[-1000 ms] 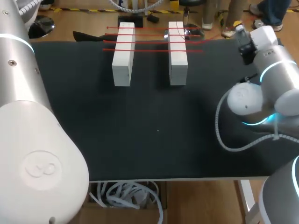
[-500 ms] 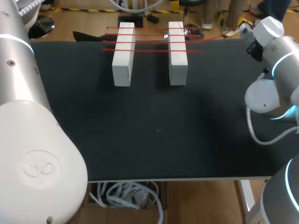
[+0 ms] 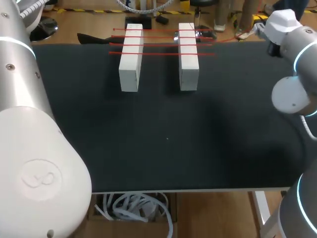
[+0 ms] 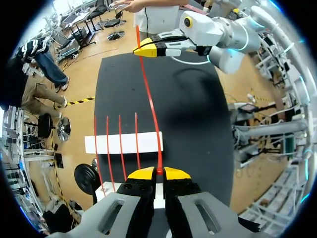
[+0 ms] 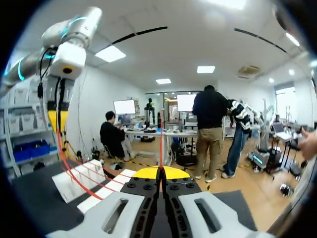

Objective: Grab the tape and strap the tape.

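Two white blocks stand side by side at the far edge of the black table. Several red tape strands lie stretched across both. My right gripper hovers beyond the far right corner, shut on one end of a red tape strand. In the left wrist view my left gripper is shut on the other end, above one block. The strand hangs slack from it to the right gripper. The left gripper also shows in the right wrist view, high above the blocks.
The black table top stretches wide and bare in front of the blocks. My left arm's bulky links fill the near left corner, and the right arm's elbow hangs over the right edge.
My right arm has swung back and to the right, turning its gripper near the far right corner. The blocks and strands stay put.
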Tool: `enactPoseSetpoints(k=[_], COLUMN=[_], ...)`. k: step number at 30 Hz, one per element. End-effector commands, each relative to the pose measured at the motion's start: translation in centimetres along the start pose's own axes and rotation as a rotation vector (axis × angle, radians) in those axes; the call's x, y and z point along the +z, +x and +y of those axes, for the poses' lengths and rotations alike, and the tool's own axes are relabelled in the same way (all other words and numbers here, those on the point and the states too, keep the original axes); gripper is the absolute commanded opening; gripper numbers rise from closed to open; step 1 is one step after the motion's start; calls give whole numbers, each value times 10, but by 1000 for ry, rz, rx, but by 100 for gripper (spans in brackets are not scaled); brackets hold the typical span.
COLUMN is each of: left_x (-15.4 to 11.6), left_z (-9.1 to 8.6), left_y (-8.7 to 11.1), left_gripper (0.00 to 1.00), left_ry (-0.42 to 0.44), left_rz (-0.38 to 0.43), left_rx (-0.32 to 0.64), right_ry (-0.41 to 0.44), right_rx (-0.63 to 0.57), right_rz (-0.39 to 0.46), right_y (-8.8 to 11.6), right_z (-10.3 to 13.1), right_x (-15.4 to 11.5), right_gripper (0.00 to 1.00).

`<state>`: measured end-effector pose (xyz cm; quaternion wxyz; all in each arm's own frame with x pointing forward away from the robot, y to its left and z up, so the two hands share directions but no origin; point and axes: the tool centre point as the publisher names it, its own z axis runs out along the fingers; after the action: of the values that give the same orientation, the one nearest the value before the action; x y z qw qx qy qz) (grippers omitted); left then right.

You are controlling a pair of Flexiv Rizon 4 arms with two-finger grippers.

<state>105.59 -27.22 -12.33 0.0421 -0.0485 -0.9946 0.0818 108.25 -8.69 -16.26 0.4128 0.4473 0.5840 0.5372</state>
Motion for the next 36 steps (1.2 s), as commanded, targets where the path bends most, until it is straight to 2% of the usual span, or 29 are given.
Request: enactPoseSetpoints(k=[1,12,15,16,33,36], left_x=[-1,-1,-1,-1,-1,-1], left_z=[0,0,0,0,0,0], left_y=[0,0,0,0,0,0], left_gripper=[0,0,0,0,0,0], left_ry=[-3,-3,-3,-3,-3,-3], left_rz=[1,1,1,1,1,1], left_rx=[-1,-1,-1,-1,-1,-1], right_ry=[75,91,90,70,70,68], right_rx=[-504,-649,-617,-501,-501,-651], right_rz=[134,191,181,148,148,180], right_y=[-1,18,20,21,21,15], right_z=[7,7,5,6,6,13], right_x=[1,4,4,4,4,12], right_gripper=[0,0,0,0,0,0])
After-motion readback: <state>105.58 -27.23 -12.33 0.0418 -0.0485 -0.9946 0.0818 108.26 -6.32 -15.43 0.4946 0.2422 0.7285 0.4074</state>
